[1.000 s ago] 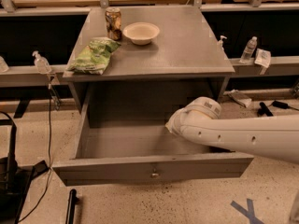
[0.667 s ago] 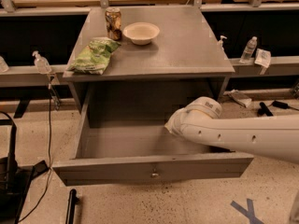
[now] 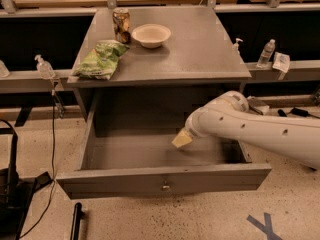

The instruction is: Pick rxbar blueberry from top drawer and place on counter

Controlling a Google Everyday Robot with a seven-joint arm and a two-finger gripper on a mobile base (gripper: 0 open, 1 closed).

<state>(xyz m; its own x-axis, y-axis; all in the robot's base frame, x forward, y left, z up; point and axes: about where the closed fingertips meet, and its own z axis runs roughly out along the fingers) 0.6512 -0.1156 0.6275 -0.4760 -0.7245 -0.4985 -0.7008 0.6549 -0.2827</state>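
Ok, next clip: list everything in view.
matte grey cabinet counter: one, grey, centre.
wide shallow grey top drawer: one, grey, pulled open below counter.
crumpled green chip bag: one, green, counter front left.
patterned metal can: one, brownish, counter back left.
round pale bowl: one, off-white, beside can.
clear plastic bottles: four, clear, side ledges.
blue tape cross: one, blue, floor lower right.
rxbar blueberry: none visible.
white robot arm: one, white, reaching from right.
gripper: one, pale, inside drawer.

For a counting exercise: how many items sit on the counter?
3: can back left, bowl beside it, chip bag front left. The tool is down in the drawer.
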